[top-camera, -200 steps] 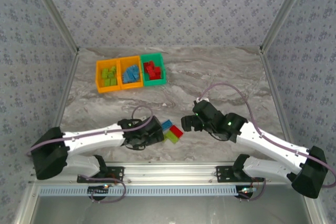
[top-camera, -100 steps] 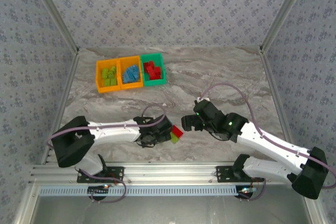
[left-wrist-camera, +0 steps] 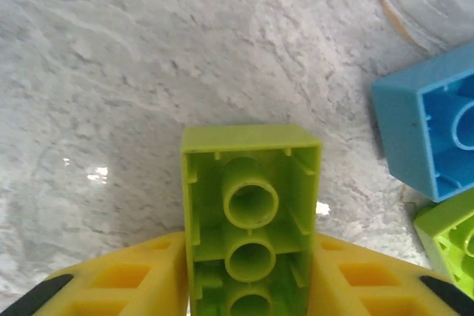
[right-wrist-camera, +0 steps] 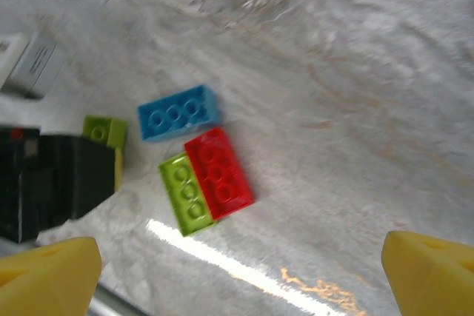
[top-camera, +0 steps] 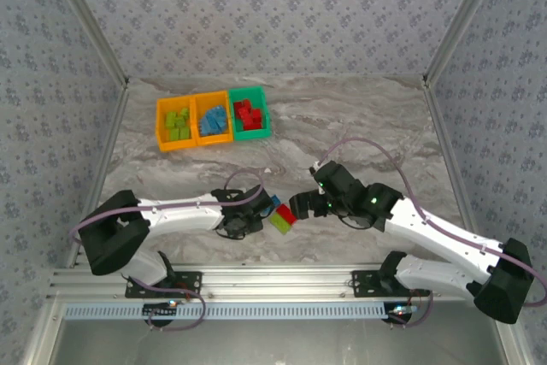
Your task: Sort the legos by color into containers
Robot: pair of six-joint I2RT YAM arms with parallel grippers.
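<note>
My left gripper (left-wrist-camera: 252,290) is shut on a lime green lego (left-wrist-camera: 250,183), held underside up between the yellow fingers (left-wrist-camera: 118,283). From above, the left gripper (top-camera: 255,214) sits just left of three loose legos: a blue one (top-camera: 273,203), a green one (top-camera: 278,222) and a red one (top-camera: 290,214). The right wrist view shows the blue lego (right-wrist-camera: 178,113) apart, and the red lego (right-wrist-camera: 219,173) touching the green lego (right-wrist-camera: 185,196). My right gripper (right-wrist-camera: 241,279) hangs open above them, also seen as the right gripper (top-camera: 301,204).
The containers stand at the back left: an orange bin (top-camera: 159,124) with green legos, an orange bin (top-camera: 212,97) with blue legos, a green bin (top-camera: 248,91) with red legos. Patterned walls close in both sides. A metal rail (top-camera: 282,279) runs along the near edge.
The left gripper reached right over the loose legos, then drew back left. The right gripper shifted slightly left and down toward them.
</note>
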